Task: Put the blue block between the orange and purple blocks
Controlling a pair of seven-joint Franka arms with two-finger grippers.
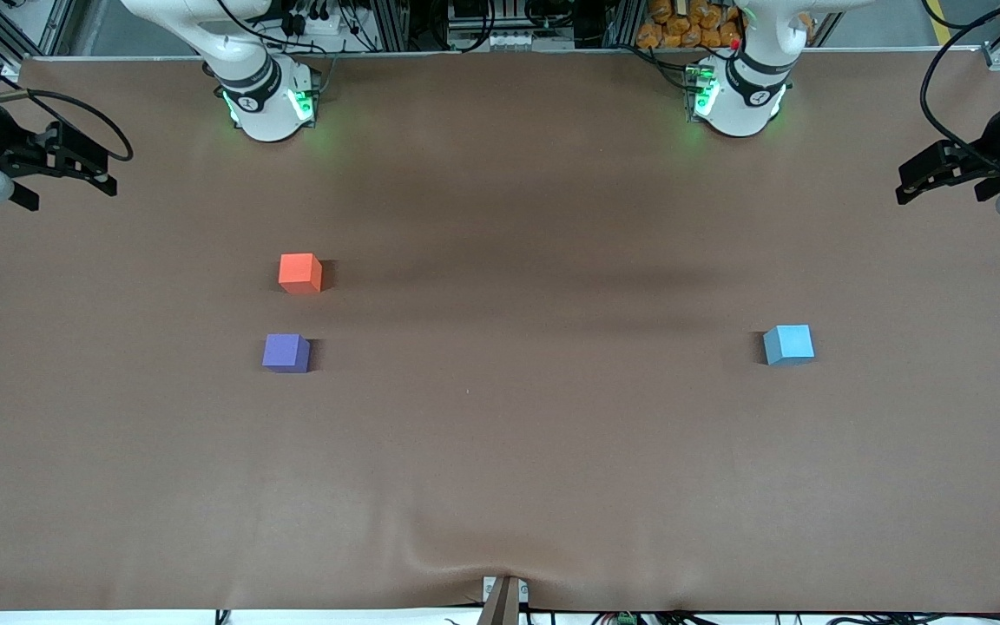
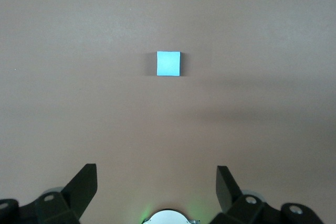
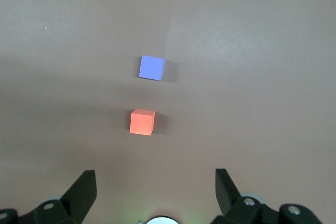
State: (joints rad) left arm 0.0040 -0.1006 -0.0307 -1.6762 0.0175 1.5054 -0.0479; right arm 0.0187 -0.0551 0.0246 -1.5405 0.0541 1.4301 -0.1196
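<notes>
Blue block (image 1: 788,345) lies well apart from raised, spread left gripper (image 1: 943,178)

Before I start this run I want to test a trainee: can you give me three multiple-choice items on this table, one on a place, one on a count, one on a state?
1. The blue block lies
A. toward the left arm's end
B. between the other two
C. on the orange block

2. Blocks on the table:
A. two
B. three
C. four

3. The left hand is
A. open, empty
B. shut on the blue block
C. shut on the purple block

Key: 1 A, it sits alone there. 2 B, orange, purple, blue. 3 A, fingers apart with nothing between; the right hand is likewise open.
</notes>
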